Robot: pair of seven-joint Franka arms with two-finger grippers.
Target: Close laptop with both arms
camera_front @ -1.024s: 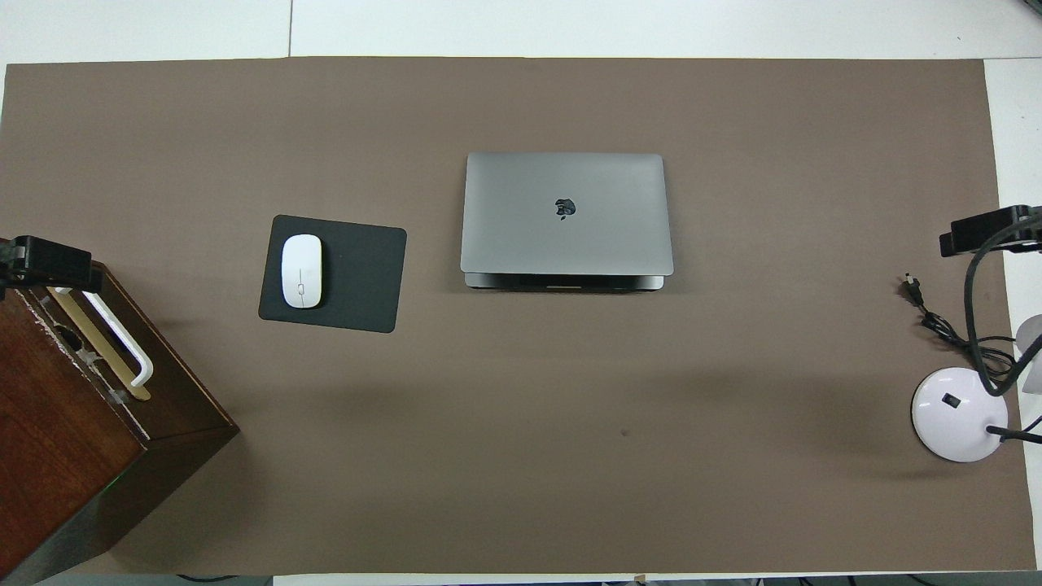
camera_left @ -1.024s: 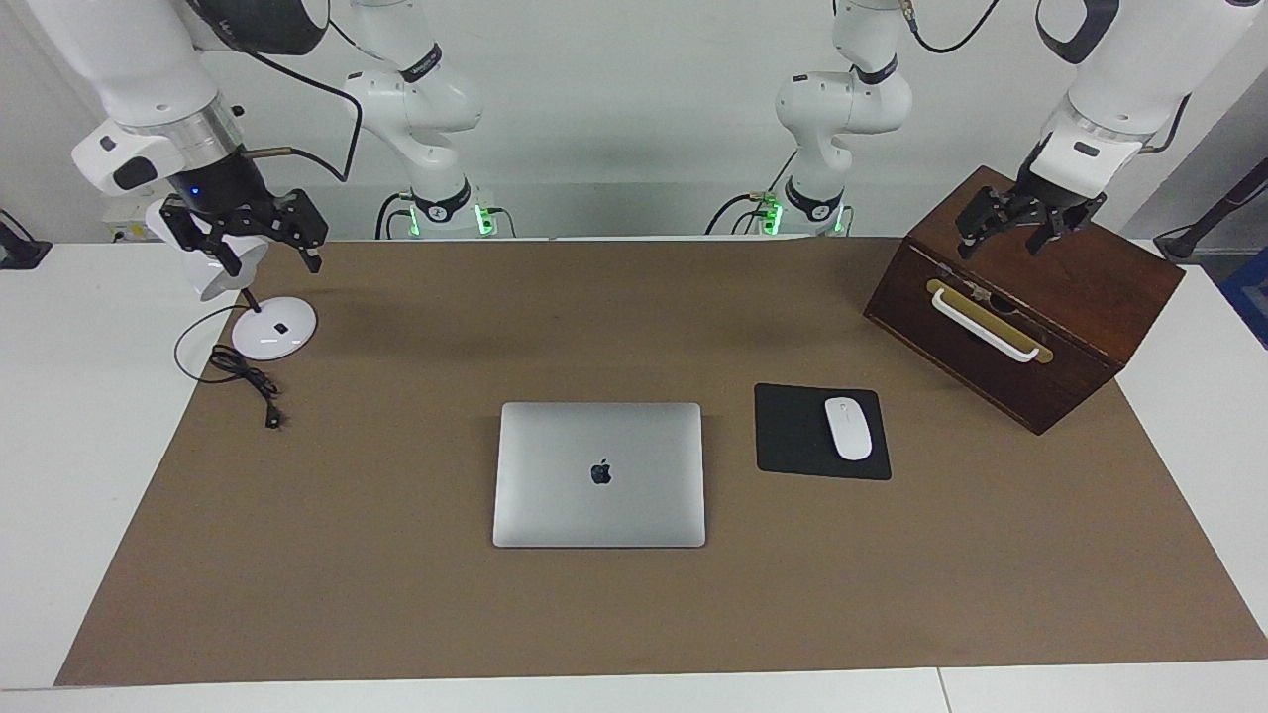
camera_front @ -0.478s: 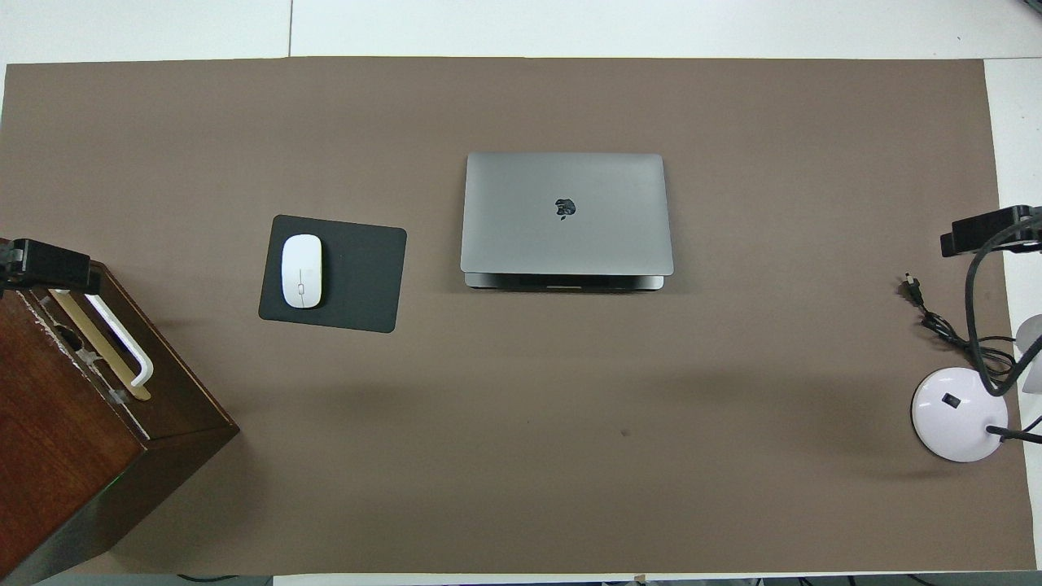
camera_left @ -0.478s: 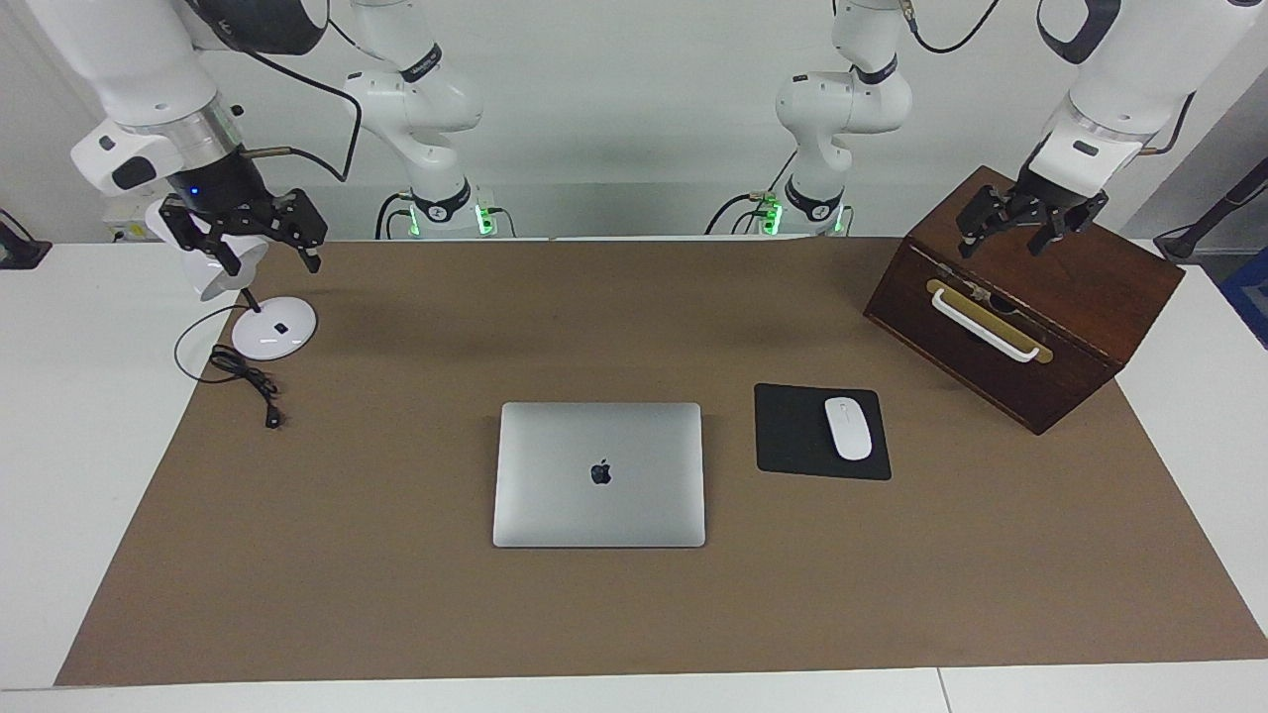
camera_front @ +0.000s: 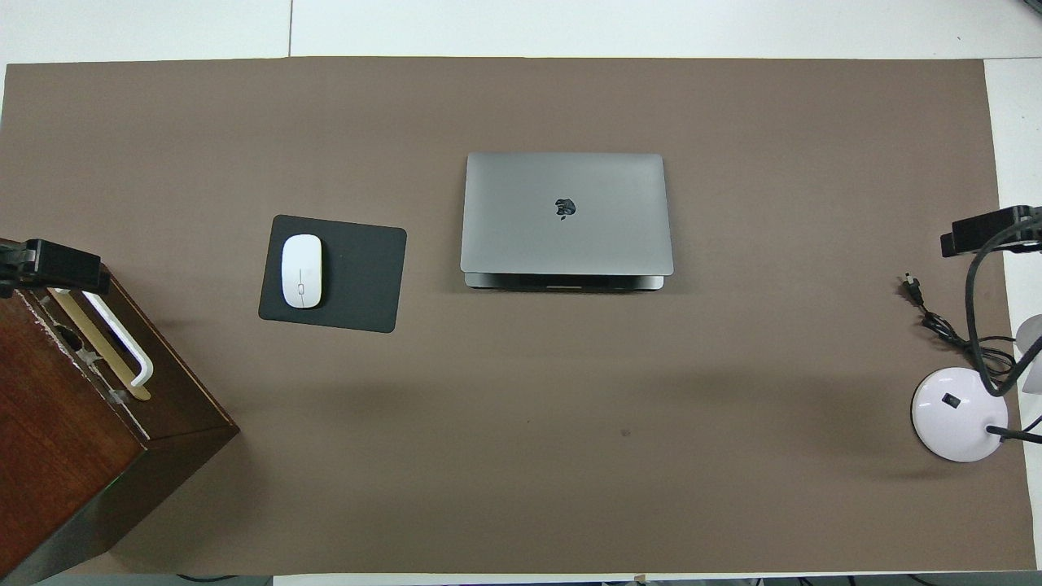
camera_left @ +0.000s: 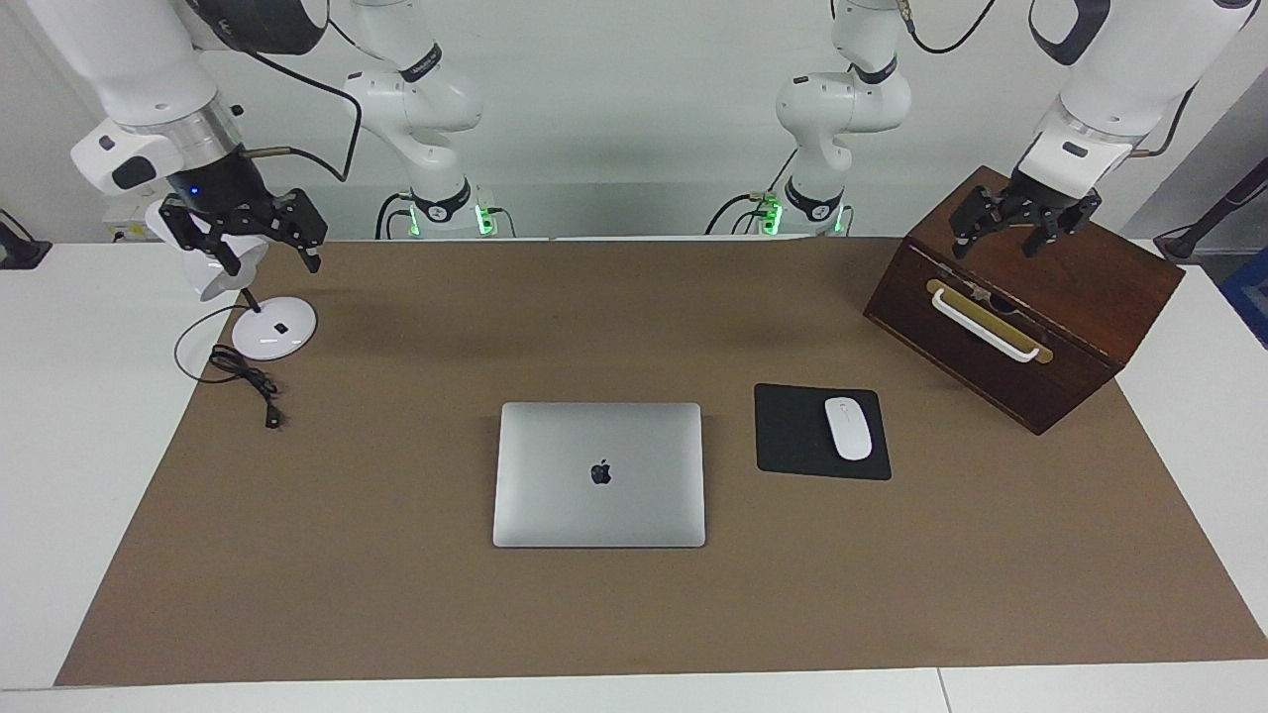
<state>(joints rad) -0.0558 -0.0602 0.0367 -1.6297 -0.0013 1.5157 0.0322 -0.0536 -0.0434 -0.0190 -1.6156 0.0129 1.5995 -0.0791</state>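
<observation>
The grey laptop (camera_left: 599, 473) lies in the middle of the brown mat, its lid with the dark apple logo down over the base. In the overhead view the laptop (camera_front: 566, 213) shows a thin dark gap along its edge nearer the robots. My left gripper (camera_left: 996, 244) hangs open and holds nothing over the wooden box; in the overhead view the left gripper (camera_front: 57, 267) shows only its black tip. My right gripper (camera_left: 269, 255) hangs open and holds nothing over the desk lamp, and only part of the right gripper (camera_front: 989, 230) shows from overhead. Both are well away from the laptop.
A black mousepad (camera_left: 792, 431) with a white mouse (camera_left: 848, 428) lies beside the laptop toward the left arm's end. A dark wooden box (camera_left: 1025, 302) with a white handle stands there too. A white lamp base (camera_left: 274, 328) and black cord (camera_left: 243, 381) sit at the right arm's end.
My left gripper has shifted slightly over the wooden box. The right gripper and the laptop have not moved.
</observation>
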